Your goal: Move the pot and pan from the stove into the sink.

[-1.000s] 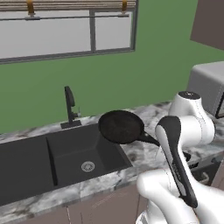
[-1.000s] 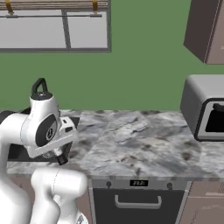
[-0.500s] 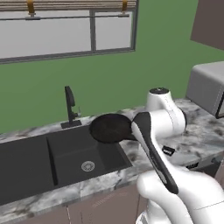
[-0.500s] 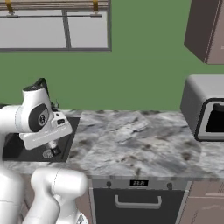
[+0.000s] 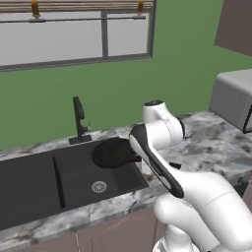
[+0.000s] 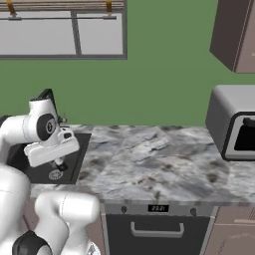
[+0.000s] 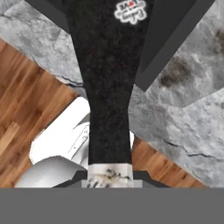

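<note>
The hand [image 7: 109, 175] is closed on the long handle of the pan [image 5: 114, 152]. In the hand view the handle runs from the silver tip at 6 o'clock up toward 12 o'clock. In the left base view the black pan hangs over the right basin, near its back right corner, with the faucet [image 5: 78, 119] at about 10 o'clock from it and the drain [image 5: 99, 186] at about 7 o'clock.

The grip is at the far end of a long handle, so the heavy round part pulls down on a small contact. It seems possible that the pan turns or slips in the fingers if the arm moves fast. If the hand lets go too high, the pan may fall hard or land tilted against the basin wall.

The pan body is close to the right rim of the sink and to the grey counter [image 6: 159, 164], so the handle may rest on that edge instead of going inside. More free room lies toward 8 o'clock, above the basin floor. The faucet stands at the back edge and should be avoided. The toaster oven [image 6: 234, 122] is well apart.
</note>
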Motion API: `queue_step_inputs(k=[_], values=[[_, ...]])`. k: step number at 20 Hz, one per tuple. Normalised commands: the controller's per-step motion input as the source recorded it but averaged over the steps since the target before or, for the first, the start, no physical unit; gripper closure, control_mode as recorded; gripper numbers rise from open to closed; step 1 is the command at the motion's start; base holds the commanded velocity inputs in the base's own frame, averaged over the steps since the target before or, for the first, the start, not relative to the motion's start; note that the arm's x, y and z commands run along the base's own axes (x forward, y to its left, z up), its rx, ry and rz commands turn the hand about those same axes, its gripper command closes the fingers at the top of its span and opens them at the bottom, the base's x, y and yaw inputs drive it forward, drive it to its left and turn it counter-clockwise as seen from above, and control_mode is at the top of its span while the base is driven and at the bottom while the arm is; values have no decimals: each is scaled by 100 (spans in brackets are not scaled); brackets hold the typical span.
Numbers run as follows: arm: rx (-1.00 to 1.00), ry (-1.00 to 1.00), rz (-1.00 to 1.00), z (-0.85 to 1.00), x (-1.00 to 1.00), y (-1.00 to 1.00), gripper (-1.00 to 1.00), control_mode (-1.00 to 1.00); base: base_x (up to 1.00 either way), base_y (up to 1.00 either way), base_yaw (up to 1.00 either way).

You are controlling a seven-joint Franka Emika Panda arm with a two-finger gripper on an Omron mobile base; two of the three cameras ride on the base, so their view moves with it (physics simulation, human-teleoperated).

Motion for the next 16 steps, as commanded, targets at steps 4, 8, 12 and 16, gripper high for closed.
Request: queue_step_inputs(k=[4,8,12,16], values=[[-1,18,10,-26,38,31,100,-100,0,0,0],[0,20,13,-26,38,31,100,-100,0,0,0],[0,18,13,-27,38,30,100,-100,0,0,0],[-1,2,2,-4,3,5,100,-100,0,0,0]])
